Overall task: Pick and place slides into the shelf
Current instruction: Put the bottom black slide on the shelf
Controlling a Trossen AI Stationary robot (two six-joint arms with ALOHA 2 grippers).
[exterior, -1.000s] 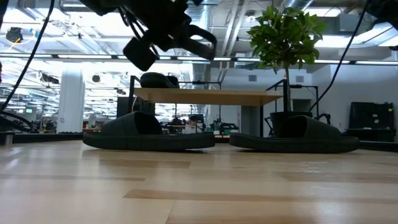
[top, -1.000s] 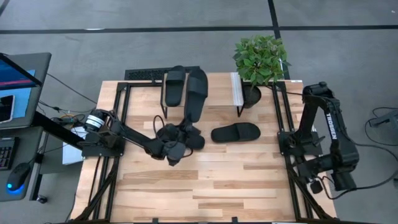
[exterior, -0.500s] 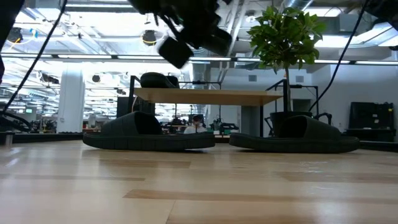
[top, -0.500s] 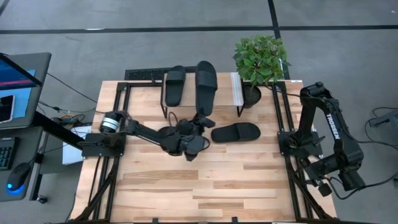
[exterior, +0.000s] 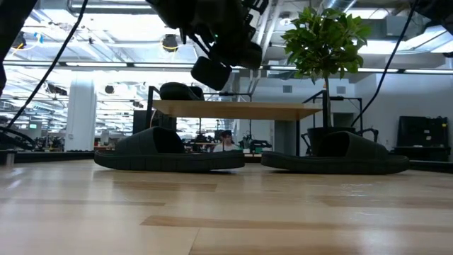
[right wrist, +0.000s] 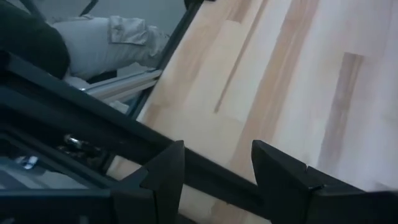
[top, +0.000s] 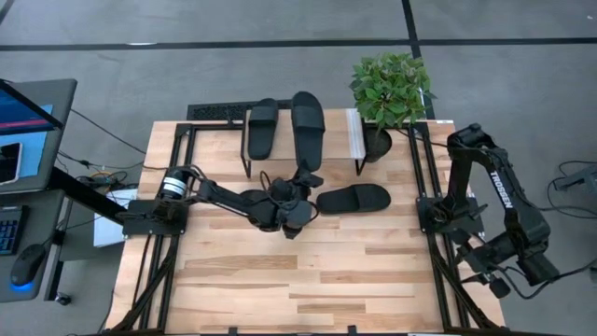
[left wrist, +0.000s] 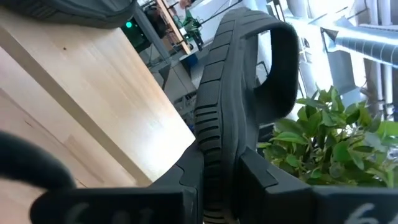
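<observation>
at the far left of the high view a desk with a laptop point(top: 23, 117) stands beside the table point(top: 233, 280), off its left edge. the left arm reaches from the table's left side toward the middle, and the left gripper point(top: 300, 184) sits just in front of the shelf point(top: 280, 149), pinching the heel end of a held slide point(top: 309, 126) whose sole stretches away over the shelf top. in the left wrist view the two dark fingers point(left wrist: 186, 177) press on either side of that slide's ribbed edge point(left wrist: 214, 124), with the strap arching above it. on the shelf, to the left of the held slide, lies a second slide point(top: 262, 128), flat on the board. on the table just right of the gripper lies a third slide point(top: 353, 199), lengthwise along the planks. the low view shows two slides on the tabletop, one on the left point(exterior: 168, 152) and one on the right point(exterior: 334, 154). a potted plant point(top: 390, 91) stands at the shelf's right end. the right arm waits at the table's right edge, its right gripper point(top: 492, 271) out past the frame, fingers point(right wrist: 166, 168) spread apart with nothing between them.
</observation>
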